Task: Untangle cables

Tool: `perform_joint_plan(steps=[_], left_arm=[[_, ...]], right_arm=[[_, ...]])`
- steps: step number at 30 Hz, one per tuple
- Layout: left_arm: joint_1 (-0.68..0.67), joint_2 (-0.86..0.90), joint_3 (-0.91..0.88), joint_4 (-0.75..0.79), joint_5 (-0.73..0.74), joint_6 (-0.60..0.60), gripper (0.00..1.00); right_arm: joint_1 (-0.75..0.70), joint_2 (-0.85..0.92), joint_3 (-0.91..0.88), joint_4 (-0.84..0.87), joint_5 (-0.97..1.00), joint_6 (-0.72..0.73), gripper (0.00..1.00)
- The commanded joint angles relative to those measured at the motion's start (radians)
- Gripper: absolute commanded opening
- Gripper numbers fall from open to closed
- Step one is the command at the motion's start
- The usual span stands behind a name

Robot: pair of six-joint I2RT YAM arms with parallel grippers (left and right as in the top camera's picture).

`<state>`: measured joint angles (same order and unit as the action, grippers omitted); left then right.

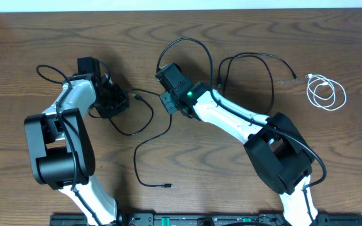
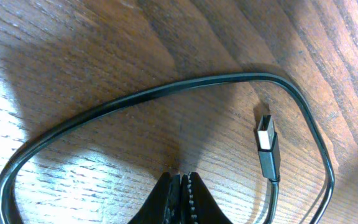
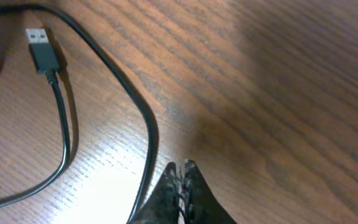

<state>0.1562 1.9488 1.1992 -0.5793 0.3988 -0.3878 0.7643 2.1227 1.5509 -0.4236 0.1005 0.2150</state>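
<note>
Two hands, both pinched shut and holding nothing, flank one black cable (image 1: 136, 160) lying loose on the surface (image 1: 231, 169). From the left hand (image 2: 182, 186) it arcs across ahead, with its plug (image 2: 266, 146) forward and to the right, long axis pointing away. The right hand (image 3: 182, 177) looks nearer, since a strand passes just beside its fingertips on their left. The white cable (image 1: 325, 93) lies coiled well apart.

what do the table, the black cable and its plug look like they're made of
Brown table: wood or wood-look laminate, matte, with visible grain lines. Thin black cable: smooth rubbery or plastic jacket, by its soft sheen and bends. Its USB plug: silvery metal tip, matte black plastic housing.
</note>
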Motion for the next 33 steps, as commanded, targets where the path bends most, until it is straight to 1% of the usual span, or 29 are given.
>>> perform_joint_plan(steps=[1, 8, 20, 25, 30, 33], left_arm=[[0.004, 0.017, -0.015, -0.002, 0.013, 0.016, 0.08], [0.004, 0.017, -0.015, -0.002, 0.013, 0.016, 0.08], [0.004, 0.017, -0.015, -0.002, 0.013, 0.016, 0.08], [0.004, 0.017, -0.015, 0.001, 0.013, 0.016, 0.08], [0.004, 0.017, -0.015, 0.002, 0.013, 0.016, 0.08], [0.004, 0.017, -0.015, 0.002, 0.013, 0.016, 0.08]], right_arm=[[-0.014, 0.011, 0.005, 0.008, -0.007, -0.006, 0.01], [-0.039, 0.011, 0.004, 0.010, -0.102, -0.006, 0.02], [-0.043, 0.011, 0.004, 0.009, -0.116, -0.006, 0.06], [-0.043, 0.012, 0.004, 0.011, -0.193, -0.006, 0.20], [-0.044, 0.031, 0.005, 0.016, -0.225, -0.006, 0.26], [-0.044, 0.044, 0.004, 0.018, -0.243, -0.006, 0.43]])
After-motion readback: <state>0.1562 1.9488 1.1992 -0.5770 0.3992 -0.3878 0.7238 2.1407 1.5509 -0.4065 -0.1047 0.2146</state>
